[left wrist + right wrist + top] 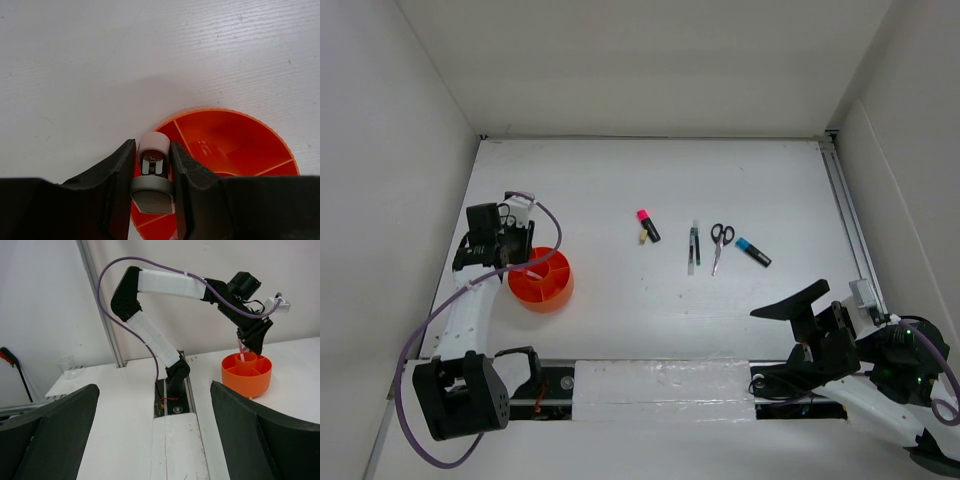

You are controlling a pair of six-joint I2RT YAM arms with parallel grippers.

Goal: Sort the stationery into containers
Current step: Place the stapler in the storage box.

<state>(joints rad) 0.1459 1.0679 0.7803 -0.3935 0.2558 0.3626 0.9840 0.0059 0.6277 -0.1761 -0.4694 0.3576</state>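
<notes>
L end effector (153, 150) down over cup (239, 113); clamping pen (152, 142)

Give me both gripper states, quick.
Left gripper: closed on the pink pen, over the cup.
Right gripper: open, holding nothing.

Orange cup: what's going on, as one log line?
left end effector: shut on pink pen | pen: upright over orange cup | right end effector: open
</notes>
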